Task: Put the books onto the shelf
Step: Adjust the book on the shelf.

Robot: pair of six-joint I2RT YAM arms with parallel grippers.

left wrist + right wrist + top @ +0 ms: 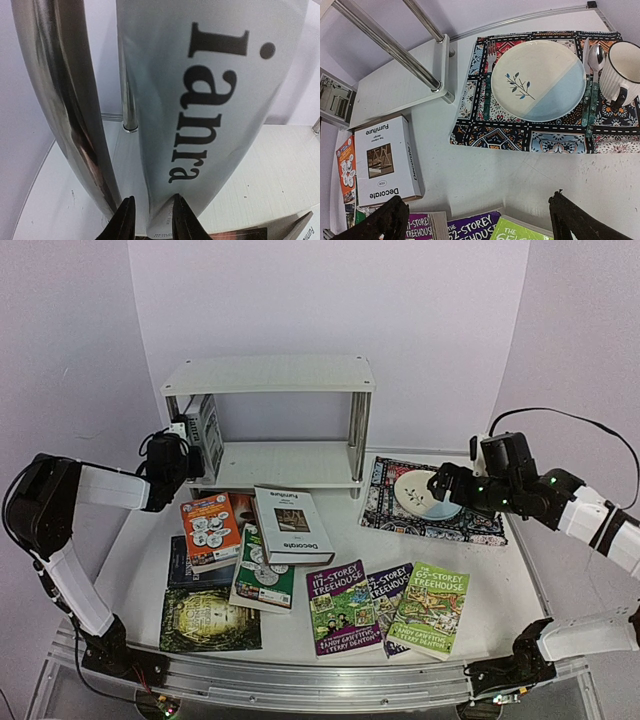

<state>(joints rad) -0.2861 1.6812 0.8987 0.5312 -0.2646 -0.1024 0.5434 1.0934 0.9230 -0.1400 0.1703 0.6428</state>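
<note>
The white shelf (268,373) stands at the back of the table. A white book (210,430) is upright at the left end of its lower board. My left gripper (190,455) reaches in there. In the left wrist view that book (200,100) fills the frame beside a chrome post (65,100), and my left gripper (154,222) is at its lower edge. Other books lie flat in front: a white hardback (291,524), an orange one (210,530), a green one (264,575) and Treehouse paperbacks (343,606). My right gripper (440,483) hovers open over the table, empty (480,220).
A patterned mat (432,502) at the right carries a plate (537,80), cutlery and a white mug (622,70). Two dark books (208,618) lie at the front left. The shelf's right posts (385,42) stand close to the mat's corner.
</note>
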